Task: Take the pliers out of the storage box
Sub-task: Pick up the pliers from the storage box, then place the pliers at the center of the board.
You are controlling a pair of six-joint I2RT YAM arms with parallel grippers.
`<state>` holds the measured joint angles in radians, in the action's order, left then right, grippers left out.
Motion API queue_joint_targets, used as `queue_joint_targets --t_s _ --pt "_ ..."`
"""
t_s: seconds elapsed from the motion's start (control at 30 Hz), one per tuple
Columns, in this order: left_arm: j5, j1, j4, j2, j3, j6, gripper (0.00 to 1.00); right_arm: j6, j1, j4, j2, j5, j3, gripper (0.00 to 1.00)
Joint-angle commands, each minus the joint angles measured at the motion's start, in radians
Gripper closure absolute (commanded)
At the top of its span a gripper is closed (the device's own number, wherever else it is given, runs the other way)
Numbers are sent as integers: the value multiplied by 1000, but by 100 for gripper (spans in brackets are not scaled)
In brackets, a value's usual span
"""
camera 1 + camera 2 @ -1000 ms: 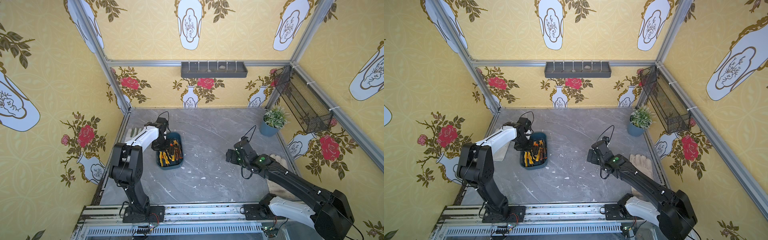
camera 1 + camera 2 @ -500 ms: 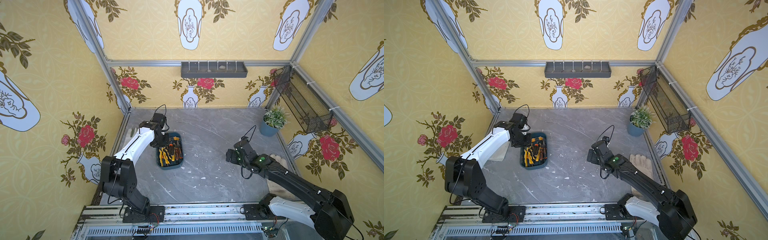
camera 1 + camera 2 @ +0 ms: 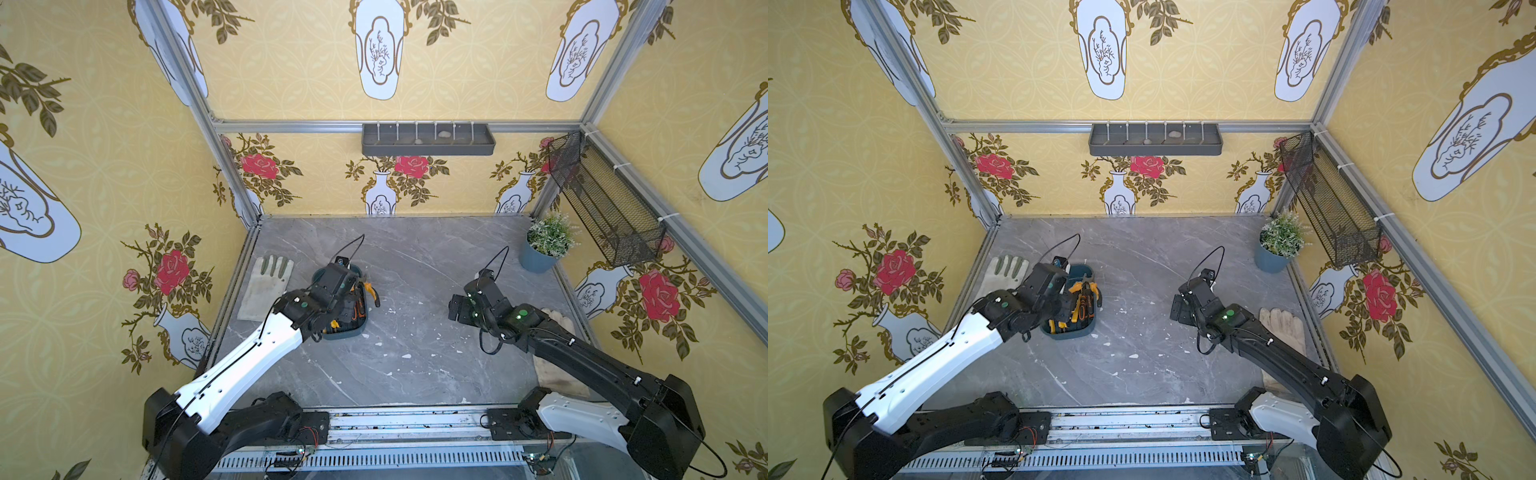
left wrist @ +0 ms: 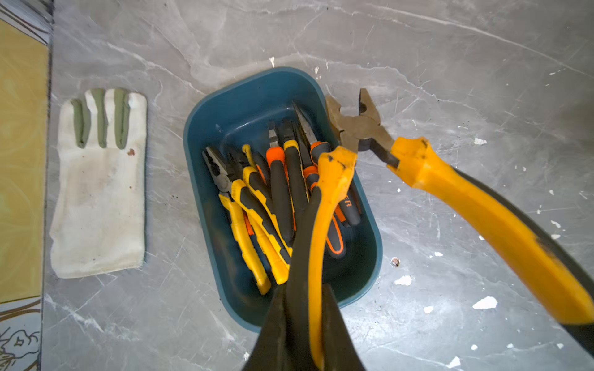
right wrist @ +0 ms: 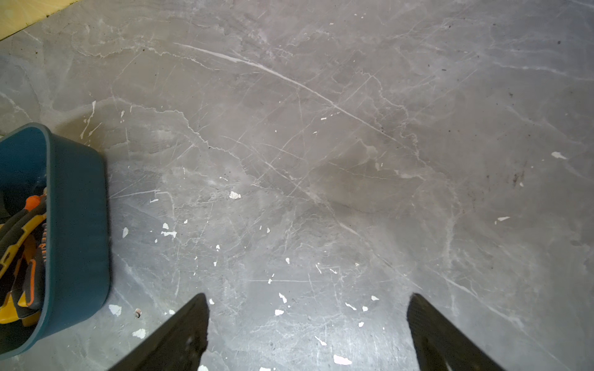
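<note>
The storage box (image 4: 205,205) is a dark teal tub on the grey table, seen in both top views (image 3: 347,330) (image 3: 1084,272). Several pliers (image 4: 273,199) with yellow-and-black and orange-and-black handles lie inside it. My left gripper (image 4: 303,298) is shut on one handle of a large yellow-and-black pair of pliers (image 4: 360,128). That pair hangs above the box's right rim with its handles spread wide (image 3: 371,291). My right gripper (image 5: 308,302) stands open over bare table right of the box, holding nothing (image 3: 457,307).
A white work glove (image 4: 99,180) lies flat left of the box, near the wall. A second glove (image 3: 1283,328) lies under the right arm. A potted plant (image 3: 540,249) stands at the back right, below a wire basket (image 3: 602,203). A grey tray (image 3: 428,139) hangs on the back wall.
My left arm has swung round from inside the box and now holds one pair of pliers raised over the box's right rim. The right arm has not moved.
</note>
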<state>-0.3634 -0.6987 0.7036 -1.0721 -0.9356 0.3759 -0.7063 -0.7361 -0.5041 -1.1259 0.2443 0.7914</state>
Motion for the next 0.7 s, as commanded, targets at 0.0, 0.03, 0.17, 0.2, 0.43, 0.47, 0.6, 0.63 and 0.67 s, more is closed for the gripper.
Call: queue_joint_targets --t_s 0.0,0.03,0.17,0.2,0.43,0.47,0.6,0.63,0.67 --pt "-134 -52 -283 120 119 -8 100 -4 -22 -46 -34 -5 80 4" --pt "-167 -66 -328 157 154 -2 100 -11 -35 -77 -57 15 120 4" --pt "-174 -122 -558 279 323 -117 100 -66 -120 -230 -191 105 348 1" --pt "-150 -149 -616 302 362 -198 100 -77 -146 -254 -228 105 410 1" --pt "-226 -352 -693 332 432 -468 100 -155 -314 -313 -435 152 728 2" --pt "-224 -362 -699 338 437 -480 100 -171 -331 -323 -459 176 767 2" --pt "-304 -414 -764 350 469 -541 100 -255 -348 -341 -530 192 852 2" --pt "-311 -422 -777 351 474 -552 100 -273 -349 -348 -547 193 868 1" --pt "-310 -426 -785 351 478 -557 100 -281 -348 -349 -559 194 878 1"
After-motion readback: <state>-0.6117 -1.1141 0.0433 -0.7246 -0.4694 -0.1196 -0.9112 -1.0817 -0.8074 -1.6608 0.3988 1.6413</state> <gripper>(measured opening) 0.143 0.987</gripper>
